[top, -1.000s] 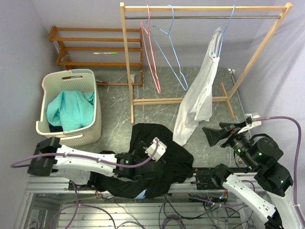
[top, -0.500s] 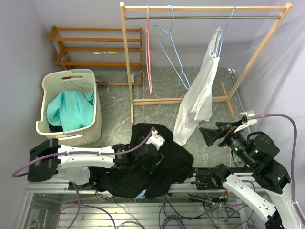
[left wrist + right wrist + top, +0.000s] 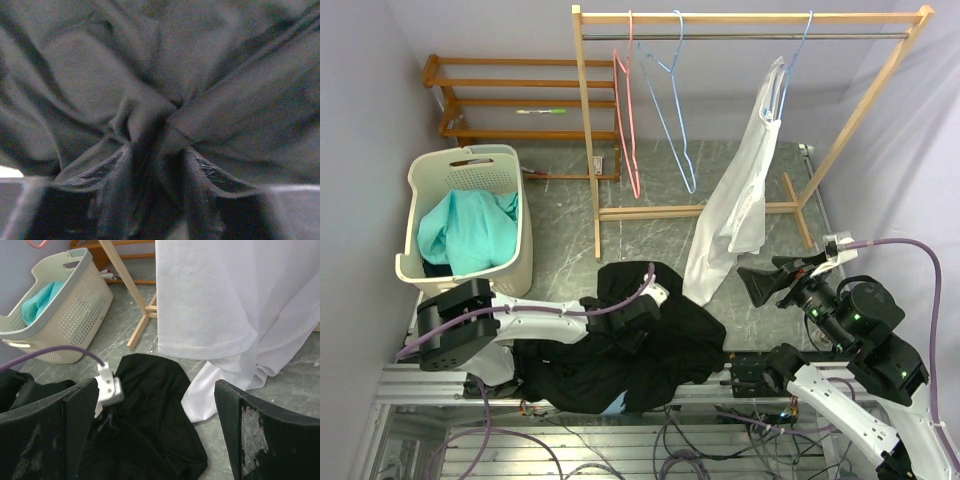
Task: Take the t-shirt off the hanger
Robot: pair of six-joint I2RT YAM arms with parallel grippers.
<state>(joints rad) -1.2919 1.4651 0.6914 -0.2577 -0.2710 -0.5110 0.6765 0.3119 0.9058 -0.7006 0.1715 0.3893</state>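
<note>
The grey marbled desk [image 3: 560, 235] is hemmed in by lilac walls [image 3: 360, 100] on both sides. Bare surface is left between the perforated cream laundry basket [image 3: 490, 285] and the foot of the wooden clothes rack [image 3: 587, 130]. A crumpled black garment [image 3: 670, 340] is spread at the near edge. The white t-shirt [image 3: 740, 200], of finely textured knit, is hung on a thin blue hanger [image 3: 798, 45] at the rack's right end. Its hem is trailed onto the desk just beside the black garment. The right tool [image 3: 156, 390] is held spread wide, facing the hem, near it but apart. The left tool [image 3: 155, 165] is buried in the black cloth, with folds bunched between its jaws; whether they are pinched cannot be told.
</note>
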